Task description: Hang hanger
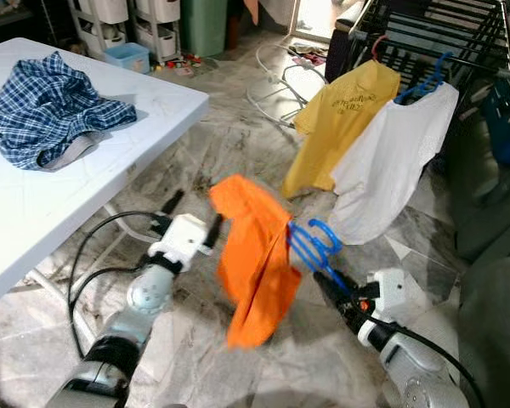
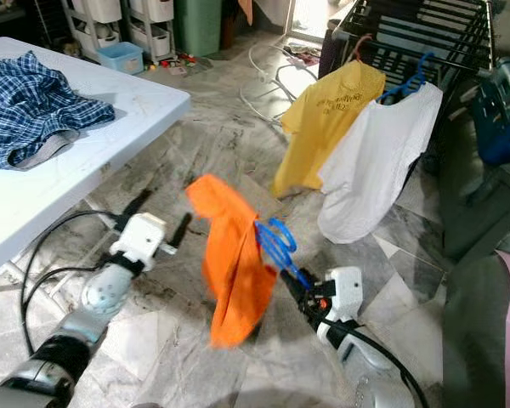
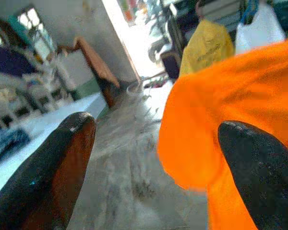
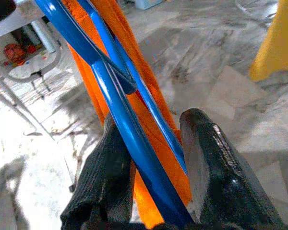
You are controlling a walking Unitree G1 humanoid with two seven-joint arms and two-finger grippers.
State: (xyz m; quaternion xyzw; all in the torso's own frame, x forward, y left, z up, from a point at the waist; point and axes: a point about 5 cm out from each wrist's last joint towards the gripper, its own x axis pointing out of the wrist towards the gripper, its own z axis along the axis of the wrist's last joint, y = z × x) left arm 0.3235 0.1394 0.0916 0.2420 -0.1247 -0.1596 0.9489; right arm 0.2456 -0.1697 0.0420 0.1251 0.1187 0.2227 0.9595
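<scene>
Grey marbled floor tiles run from a white plastic folding table (image 1: 153, 110), where a crumpled blue checked shirt (image 1: 51, 110) lies, across to a dark metal drying rack (image 1: 442, 34) at the far right. On that rack a yellow T-shirt (image 1: 336, 127) and a white T-shirt (image 1: 391, 161) already hang side by side, the white one on a blue hanger.

Between table and rack, the right gripper (image 4: 149, 167) carries a blue plastic clothes hanger (image 1: 314, 246) with a bright orange T-shirt (image 1: 255, 263) draped on it. Its two black fingers (image 4: 209, 163) are clamped on the blue bars near the base of the hook, which points up and towards the rack. The shirt hangs off the hanger's left side, over open floor, well short of the rack, and looks a bit blurred, as if swinging.

The left gripper (image 1: 191, 217) sits just beside the orange cloth with its fingers (image 3: 62, 163) spread wide and nothing between them.

To my eye the load is light, but awkward. The plastic is thin, smooth and springy, so it could twist or slip in a two-finger pinch, and the soft shirt will sway and shift its weight to one side. Holding close under the hook, as now, seems the sensible spot. It leaves the hook free to go over a rail. The cloth itself gives no firm hold, and could slide off a tilted arm.
</scene>
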